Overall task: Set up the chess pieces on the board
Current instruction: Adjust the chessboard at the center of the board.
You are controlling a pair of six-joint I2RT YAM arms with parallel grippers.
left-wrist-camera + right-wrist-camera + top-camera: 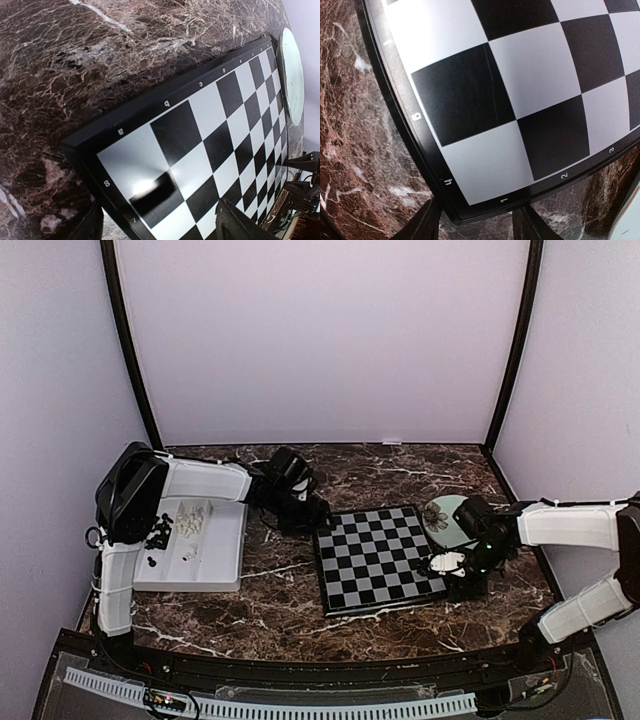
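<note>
Board, left tool released at its far corner, right tool released at near corner

In the left wrist view you can read white marks printed on the dark rim of the board. Along one edge run the letters a, b, c and d, seen turned round, and the letters beyond them are too small to make out. Round the corner stand the numbers 8 and 7. In the right wrist view the rim carries 1, 2 and 3 along one edge, with h and g along the other. From the top camera the marks are too small to read.
</note>
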